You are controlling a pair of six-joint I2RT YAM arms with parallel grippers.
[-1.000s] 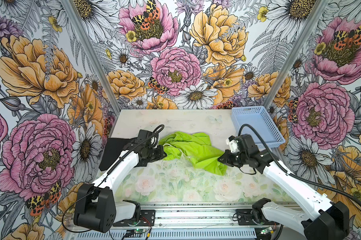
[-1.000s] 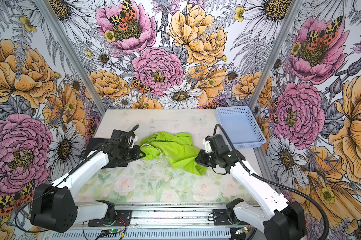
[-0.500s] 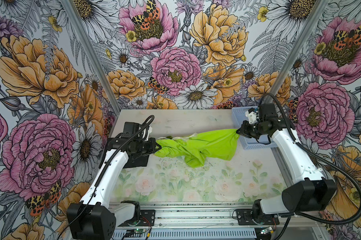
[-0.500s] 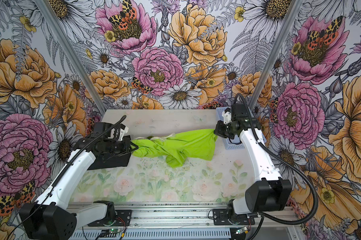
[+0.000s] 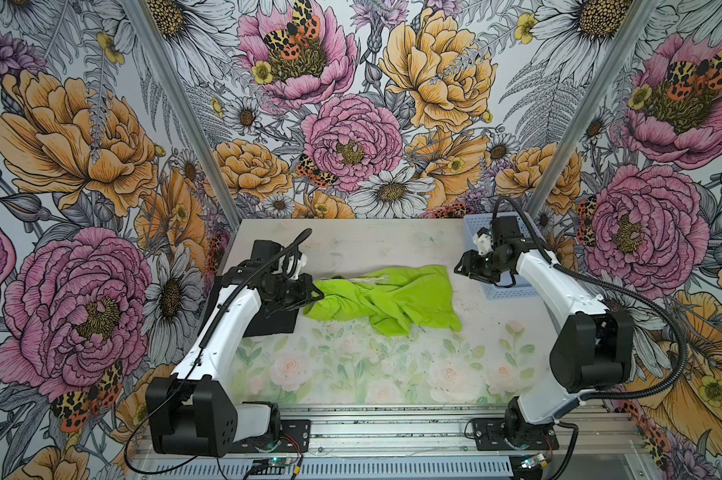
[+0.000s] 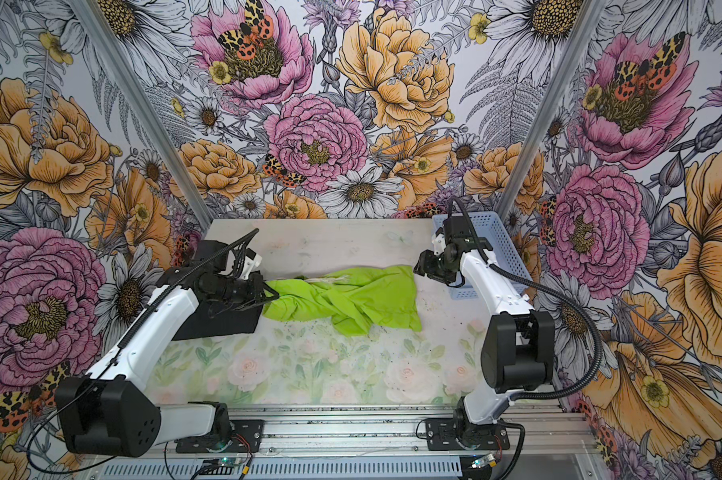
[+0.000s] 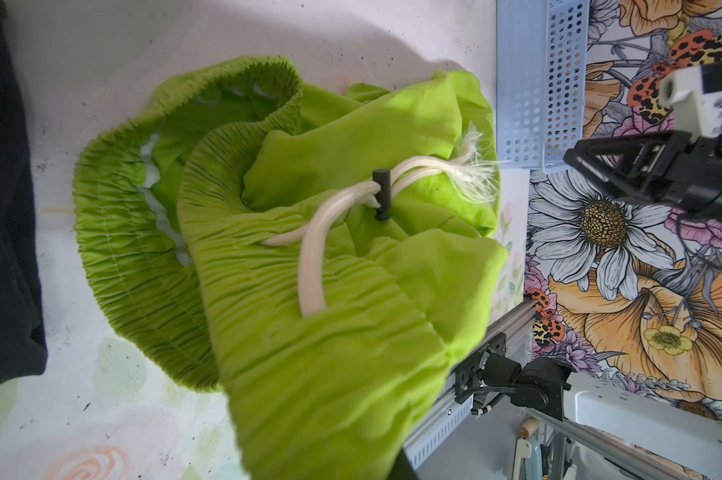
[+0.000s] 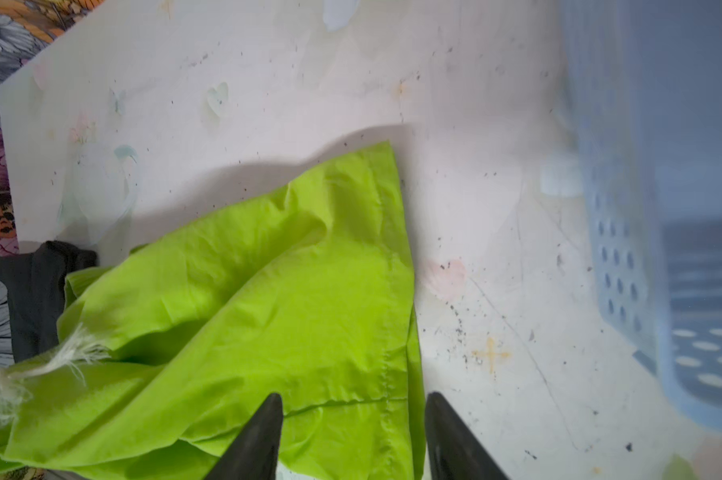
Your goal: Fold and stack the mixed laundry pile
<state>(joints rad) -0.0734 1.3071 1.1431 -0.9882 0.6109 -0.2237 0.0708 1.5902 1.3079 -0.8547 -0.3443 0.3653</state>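
Observation:
The lime-green shorts (image 5: 384, 297) (image 6: 351, 297) lie crumpled across the middle of the table. Their gathered waistband and white drawstring (image 7: 321, 232) face the left wrist camera. My left gripper (image 5: 315, 293) (image 6: 274, 296) is shut on the shorts' left end, and the cloth hides its jaws in the left wrist view. My right gripper (image 5: 461, 268) (image 6: 419, 266) (image 8: 353, 399) hangs open just above the right hem (image 8: 388, 291), holding nothing. The black T-shirt (image 5: 274, 324) (image 6: 222, 322) (image 7: 1, 208) lies flat under my left arm.
A light-blue perforated basket (image 5: 504, 291) (image 6: 504, 232) (image 8: 662, 208) stands at the back right, right behind the right gripper. The floral table (image 5: 371, 365) runs to a metal rail at the front. Patterned walls close in the sides and back.
The arms pulled apart and stretched the shorts between them. The right gripper then opened and let go of its end, and the shorts sank onto the table. The left gripper kept its hold.

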